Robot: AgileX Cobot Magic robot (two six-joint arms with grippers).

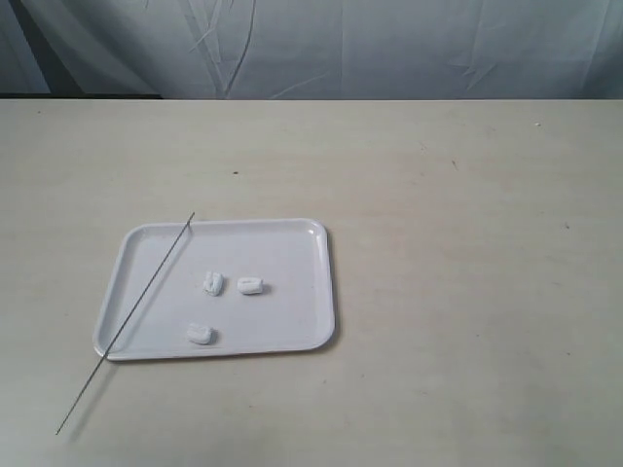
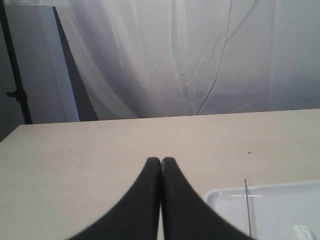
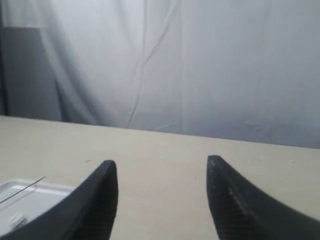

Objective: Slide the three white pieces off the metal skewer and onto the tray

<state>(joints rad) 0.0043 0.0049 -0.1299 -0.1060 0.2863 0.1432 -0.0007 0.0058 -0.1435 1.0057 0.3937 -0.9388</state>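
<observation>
The white tray (image 1: 292,321) lies on the table left of centre. Three white pieces rest loose on it: one (image 1: 212,283), a second (image 1: 250,285) beside it, a third (image 1: 201,334) nearer the front rim. The bare metal skewer (image 1: 127,321) lies slanted across the tray's left side, its lower end out on the table. Neither gripper shows in the exterior view. My left gripper (image 2: 161,161) is shut with nothing in it, the tray corner (image 2: 215,196) and skewer tip (image 2: 246,200) beside it. My right gripper (image 3: 161,167) stands open over bare table, the tray (image 3: 20,189) off to one side.
A beige table (image 1: 467,253) stretches wide to the right of the tray. A pale wrinkled curtain (image 1: 341,49) hangs behind the table's far edge. A dark stand (image 2: 15,95) is seen past the table in the left wrist view.
</observation>
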